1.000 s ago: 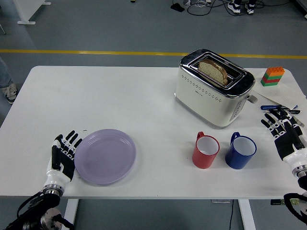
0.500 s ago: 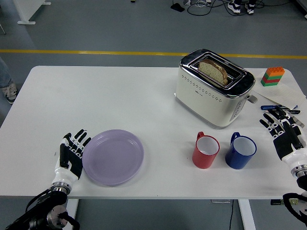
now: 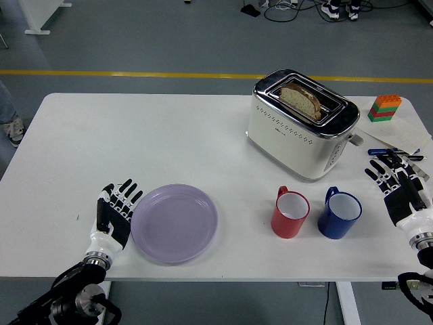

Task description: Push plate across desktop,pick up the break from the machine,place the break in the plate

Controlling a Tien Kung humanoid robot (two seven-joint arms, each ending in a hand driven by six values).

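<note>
White table (image 3: 169, 135): left hand (image 3: 115, 217) flat against plate (image 3: 174, 223) edge.

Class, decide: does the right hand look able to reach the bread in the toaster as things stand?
Probably yes: the right hand is open, the bread stands clear of the toaster slot, and nothing blocks it from above.

The left hand (image 3: 115, 215), fingers flat against the plate's (image 3: 174, 223) left rim, has slid rightward along the table's near edge, carrying the plate farther from the left edge.
</note>
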